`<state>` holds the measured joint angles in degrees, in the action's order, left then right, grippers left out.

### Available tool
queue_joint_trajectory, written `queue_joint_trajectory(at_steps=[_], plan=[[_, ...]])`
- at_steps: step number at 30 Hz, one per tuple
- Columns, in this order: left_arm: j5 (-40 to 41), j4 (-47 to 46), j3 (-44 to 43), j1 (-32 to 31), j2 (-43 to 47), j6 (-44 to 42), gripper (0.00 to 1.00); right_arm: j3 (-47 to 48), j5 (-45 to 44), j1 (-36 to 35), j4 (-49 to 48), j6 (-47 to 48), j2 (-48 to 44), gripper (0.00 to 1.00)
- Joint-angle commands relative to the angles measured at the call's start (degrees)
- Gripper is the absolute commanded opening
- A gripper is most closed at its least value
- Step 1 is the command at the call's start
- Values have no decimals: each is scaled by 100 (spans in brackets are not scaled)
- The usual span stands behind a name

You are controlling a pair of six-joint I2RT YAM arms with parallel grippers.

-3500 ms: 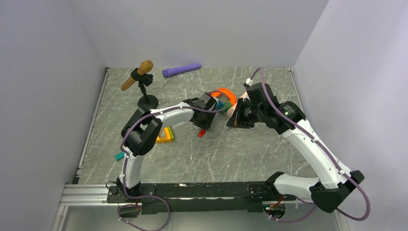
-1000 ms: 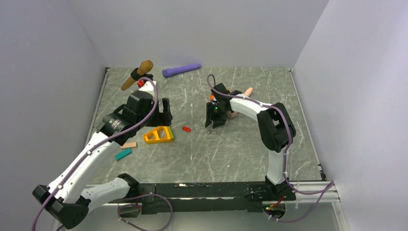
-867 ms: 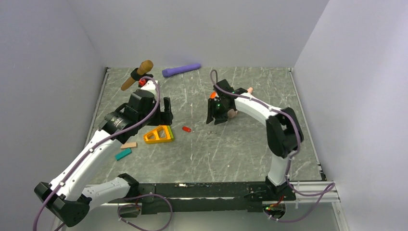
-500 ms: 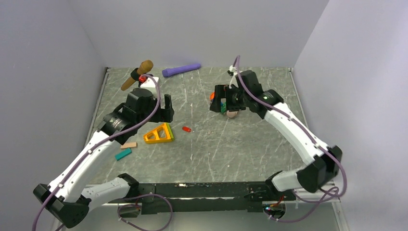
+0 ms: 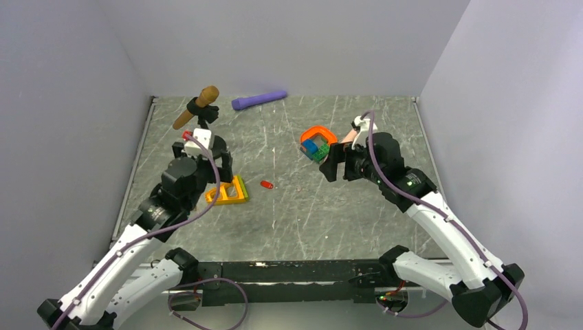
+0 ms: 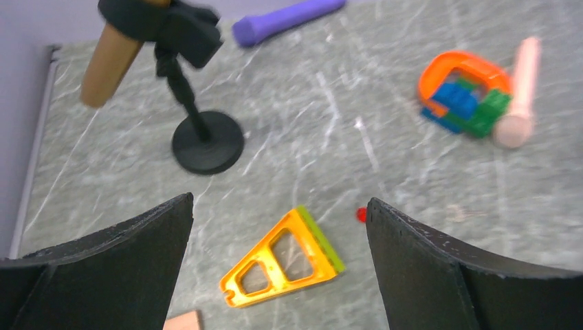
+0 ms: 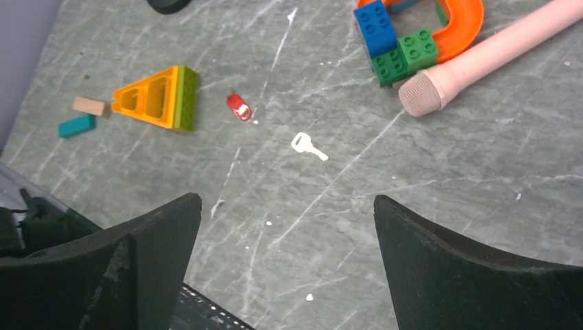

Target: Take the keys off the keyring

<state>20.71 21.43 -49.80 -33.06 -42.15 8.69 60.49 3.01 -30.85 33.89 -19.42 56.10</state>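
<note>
Left arm (image 5: 120, 251) and right arm (image 5: 447, 227): white shell links, black joint housings. A purple cable (image 5: 370, 137) runs loose along each arm, held by white ties. Black base rail (image 5: 289, 271) sits at the bottom of the frame. Left gripper (image 6: 280, 206) and right gripper (image 7: 287, 203): broad matte-black fingers (image 6: 103, 268), grainy surface, rounded edges. White connector block (image 5: 201, 135) on the left wrist.

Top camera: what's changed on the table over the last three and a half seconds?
The left arm drew away from the orange loop: the left hand went left, near the orange triangle, the right hand stayed near the loop. Both are open and empty. The red oval piece lies slightly further left, and a small silver key lies loose near it. The wooden stick on its stand and the purple cylinder stayed put.
</note>
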Motion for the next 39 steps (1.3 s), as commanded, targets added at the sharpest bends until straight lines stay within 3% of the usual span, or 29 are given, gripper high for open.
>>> queue_joint_trajectory(at_steps=[1,3,5,10,13,20,23,32,35,37,39], plan=[[1155,-1299,966,181,-8,-586,99,-470,-153,0,-811,252,-147,100],[1170,-1215,1126,581,-177,-349,99,-635,137,0,-1007,609,-180,100],[669,-1163,1314,1216,-307,62,100,-744,205,-6,-1078,835,-151,100],[472,-2073,2116,1906,-502,98,99,-860,-1120,5,-802,898,169,100],[263,-2519,2369,2162,-769,34,99,-1022,-1299,9,-843,747,373,100],[-234,-4019,2982,2848,-1701,-267,99,-2719,-1819,20,-2647,442,-217,100],[-741,-4580,3091,3257,-2053,-407,99,-2928,-1706,18,-2874,-92,-341,100],[-1414,-6357,2936,3288,-3065,-1288,99,-2341,-1214,18,-2324,-597,48,100],[-1711,-7325,3205,3428,-3404,-1354,99,-2213,-1158,21,-2291,-602,8,100],[-1869,-7453,3350,3511,-3332,-1325,99,-2119,-1102,19,-2208,-619,-12,100],[-1908,-8402,3752,3513,-3549,-1398,99,-1993,-1071,30,-2043,-788,-5,100]])
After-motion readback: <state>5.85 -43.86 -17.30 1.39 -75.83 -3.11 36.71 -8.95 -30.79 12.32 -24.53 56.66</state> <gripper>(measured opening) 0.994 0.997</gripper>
